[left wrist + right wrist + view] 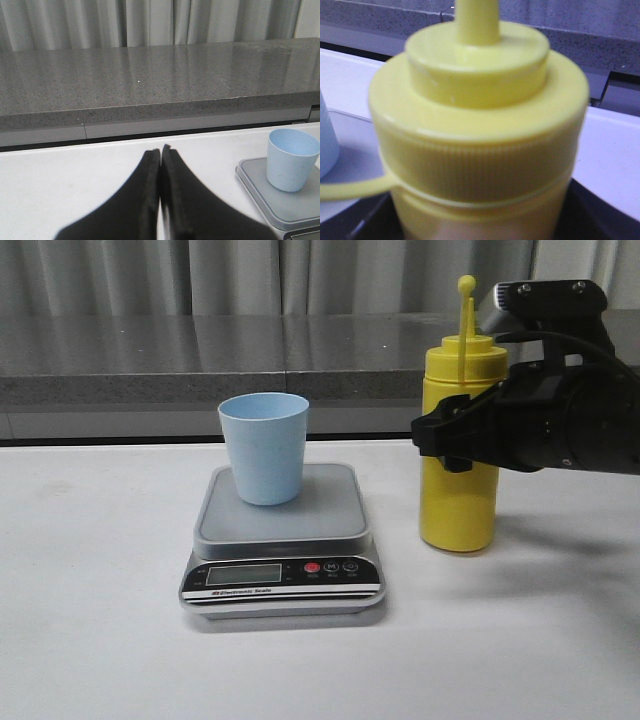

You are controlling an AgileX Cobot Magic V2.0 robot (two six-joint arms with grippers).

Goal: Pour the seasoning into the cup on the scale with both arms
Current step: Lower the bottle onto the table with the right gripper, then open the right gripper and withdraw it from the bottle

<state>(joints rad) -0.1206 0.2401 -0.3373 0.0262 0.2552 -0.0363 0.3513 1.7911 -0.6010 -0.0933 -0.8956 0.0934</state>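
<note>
The yellow seasoning bottle (458, 502) stands upright on the white table, right of the scale, its tethered cap (466, 285) sticking up. My right gripper (446, 438) comes in from the right and is closed round the bottle's middle. In the right wrist view the bottle (480, 125) fills the frame between the dark fingers (600, 215). The light blue cup (264, 447) stands upright on the grey scale (325, 515). My left gripper (160, 148) is shut and empty, high over the table to the left of the scale (260, 192) and cup (291, 159). It is out of the front view.
A grey stone ledge (150, 360) with curtains behind it runs along the back of the table. The scale's black panel with display and red button (311, 568) faces the front edge.
</note>
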